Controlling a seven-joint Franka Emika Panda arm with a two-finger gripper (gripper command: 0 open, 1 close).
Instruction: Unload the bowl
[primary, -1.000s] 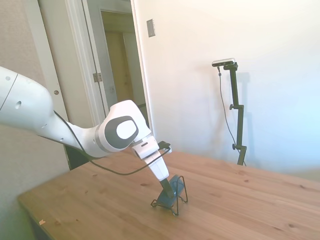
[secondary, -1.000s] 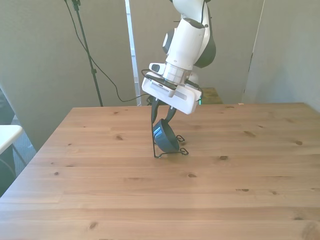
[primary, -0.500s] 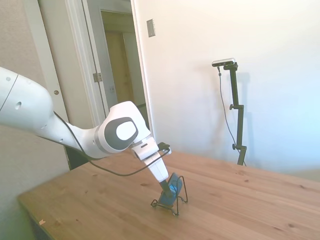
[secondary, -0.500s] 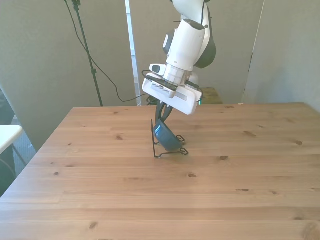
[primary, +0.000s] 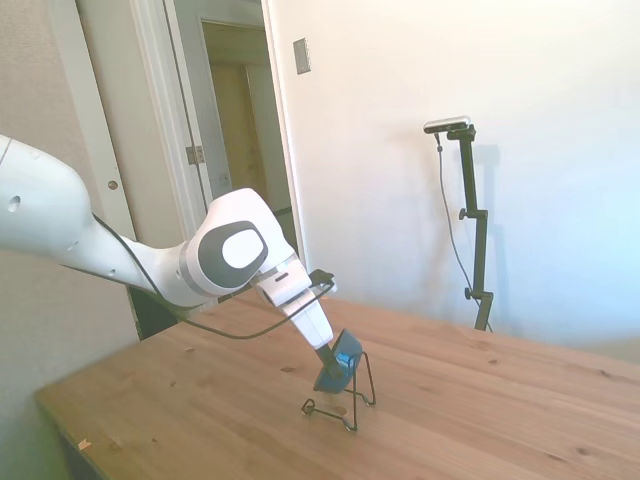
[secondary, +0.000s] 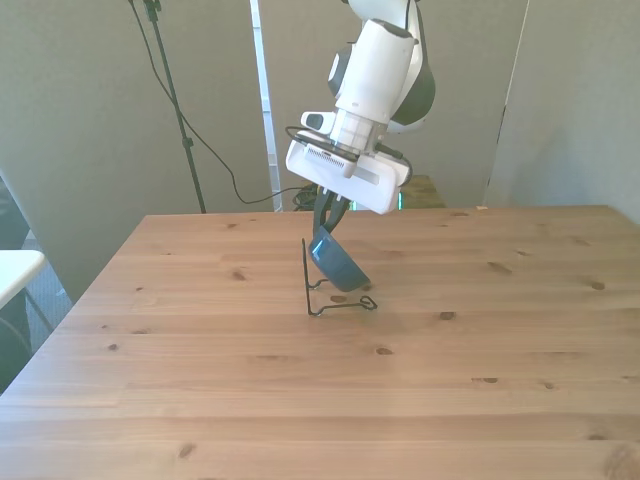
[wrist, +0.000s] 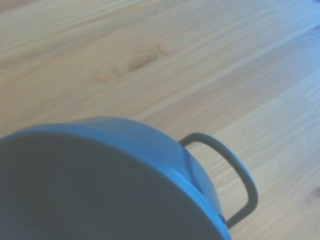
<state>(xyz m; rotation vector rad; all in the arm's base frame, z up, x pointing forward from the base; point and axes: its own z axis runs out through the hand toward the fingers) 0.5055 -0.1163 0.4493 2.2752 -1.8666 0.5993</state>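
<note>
The dark teal-blue bowl (secondary: 338, 265) hangs tilted on its edge, with my gripper (secondary: 324, 234) shut on its upper rim. It sits partly raised above the thin black wire stand (secondary: 340, 302), which rests on the wooden table (secondary: 300, 400). Seen from the side, the bowl (primary: 346, 360) leans inside the top of the wire stand (primary: 345, 402), and my gripper (primary: 327, 366) reaches down to it from the left. The lower left of the wrist view is filled by the bowl (wrist: 100, 180), with one loop of the wire stand (wrist: 243, 176) beside it.
The table (primary: 500, 400) stretches wide around the stand on all sides. An open doorway (primary: 240, 130) lies behind the arm in the side view. A white surface (secondary: 15, 270) shows off the table at the front view's left.
The gripper has risen a little with the bowl in it. The bowl now sits higher in the wire stand and tilts more steeply; the stand has stayed in place.
</note>
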